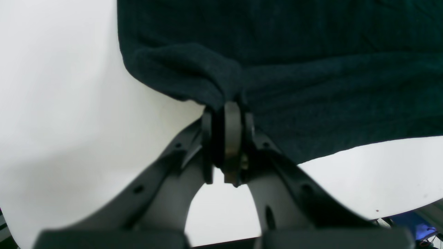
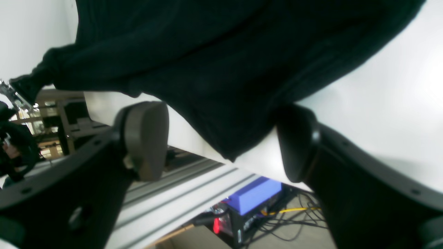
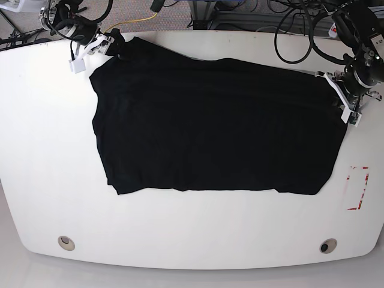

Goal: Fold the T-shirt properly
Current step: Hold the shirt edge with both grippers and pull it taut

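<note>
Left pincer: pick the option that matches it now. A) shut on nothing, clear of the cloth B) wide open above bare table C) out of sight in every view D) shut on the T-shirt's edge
D: in the left wrist view the left pincer has its jaws pressed together with a bunched edge of the T-shirt between them.

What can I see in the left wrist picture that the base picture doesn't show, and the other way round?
Only the left wrist view shows, close up, the left end effector shut on a bunched edge of the soft black cloth T-shirt. Only the base view shows the whole garment spread flat, both arms at its far corners, and a red marking near the white table's edge. Both show black cloth lying on the white tabletop.
</note>
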Controlling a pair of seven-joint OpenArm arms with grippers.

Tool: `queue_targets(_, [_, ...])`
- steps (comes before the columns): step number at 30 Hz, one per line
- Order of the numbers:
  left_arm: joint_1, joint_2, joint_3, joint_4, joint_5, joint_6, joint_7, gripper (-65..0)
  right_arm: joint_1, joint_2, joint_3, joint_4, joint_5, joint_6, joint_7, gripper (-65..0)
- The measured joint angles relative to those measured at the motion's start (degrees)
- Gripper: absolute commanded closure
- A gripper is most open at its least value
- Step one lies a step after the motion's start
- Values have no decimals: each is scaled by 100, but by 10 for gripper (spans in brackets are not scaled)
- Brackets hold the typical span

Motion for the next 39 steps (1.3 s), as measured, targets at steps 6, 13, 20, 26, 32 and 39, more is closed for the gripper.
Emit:
queue_targets(6, [0, 7, -2, 0, 2, 0, 0, -10, 24, -131, -118, 256, -387, -129, 20, -274])
queue_targets(13, [0, 4, -2, 0, 4, 0, 2, -10, -22, -201, -273, 387, -592, -133, -55, -17])
queue_targets(20, [9, 7, 0, 0, 2, 0, 0, -10, -74, -188, -258, 494, -605, -131, -26, 0])
queue_targets(26, [201, 20, -17, 107, -35, 0, 11, -10, -468, -173, -245, 1357, -566, 22, -24, 0])
queue_targets(32, [164, 11, -72, 275, -48, 0, 192, -10, -977, -168, -247, 1781, -407, 61, -17, 0])
queue_targets(39, [409, -7, -623, 275, -2, 0, 437, -10, -1427, -20, -236, 1788, 372, 63, -24, 0])
